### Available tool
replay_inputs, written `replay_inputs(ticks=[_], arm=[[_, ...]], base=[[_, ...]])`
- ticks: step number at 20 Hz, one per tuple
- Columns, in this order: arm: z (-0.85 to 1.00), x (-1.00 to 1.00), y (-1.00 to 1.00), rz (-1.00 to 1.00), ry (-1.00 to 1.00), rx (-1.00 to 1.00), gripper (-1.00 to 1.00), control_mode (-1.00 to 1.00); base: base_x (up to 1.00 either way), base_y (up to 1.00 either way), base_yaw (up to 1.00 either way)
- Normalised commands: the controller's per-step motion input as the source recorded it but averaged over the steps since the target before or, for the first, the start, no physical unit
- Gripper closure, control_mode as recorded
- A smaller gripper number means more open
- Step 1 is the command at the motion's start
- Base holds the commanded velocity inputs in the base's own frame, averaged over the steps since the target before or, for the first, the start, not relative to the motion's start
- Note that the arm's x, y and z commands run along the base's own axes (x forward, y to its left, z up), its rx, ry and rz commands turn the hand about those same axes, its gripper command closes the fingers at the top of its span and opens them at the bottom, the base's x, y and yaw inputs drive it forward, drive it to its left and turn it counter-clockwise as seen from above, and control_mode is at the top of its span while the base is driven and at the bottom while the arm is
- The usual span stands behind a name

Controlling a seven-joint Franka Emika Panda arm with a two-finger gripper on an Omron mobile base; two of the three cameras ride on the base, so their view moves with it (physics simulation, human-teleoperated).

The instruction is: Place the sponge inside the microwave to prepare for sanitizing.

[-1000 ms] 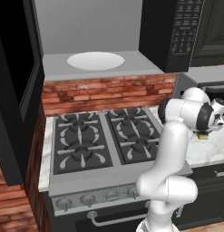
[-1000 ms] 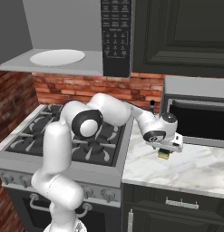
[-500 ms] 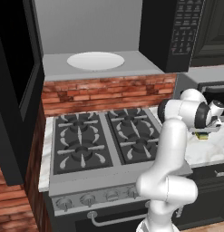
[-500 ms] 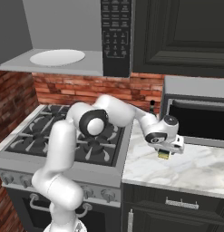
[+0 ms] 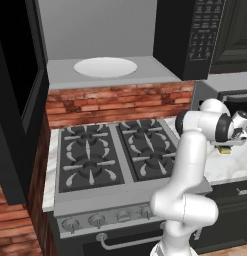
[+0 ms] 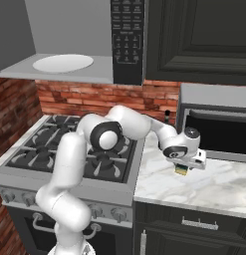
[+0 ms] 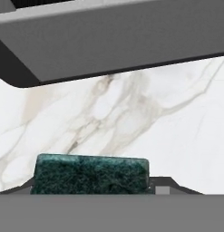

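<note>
The sponge (image 7: 90,174) lies on the white marble counter (image 6: 219,187) to the right of the stove (image 5: 110,157), just in front of the silver-grey box (image 6: 216,132). The gripper (image 6: 182,168) stands directly over it, and its fingers are still open, not closed on the two ends of the sponge, so I judge the grasp is not yet made. The microwave (image 5: 107,70) waits open above the stove; closing the fingers on the sponge comes next.
</note>
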Motion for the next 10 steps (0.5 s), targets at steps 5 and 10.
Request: replay_inputs(ticks=[5, 10], arm=[[-0.01, -0.12, -0.05, 0.00, 0.00, 0.01, 1.00, -1.00], [0.16, -0.38, 0.01, 0.00, -0.06, 0.06, 1.00, -1.00]], base=[[0.00, 0.00, 0.00], [0.00, 0.00, 0.00]])
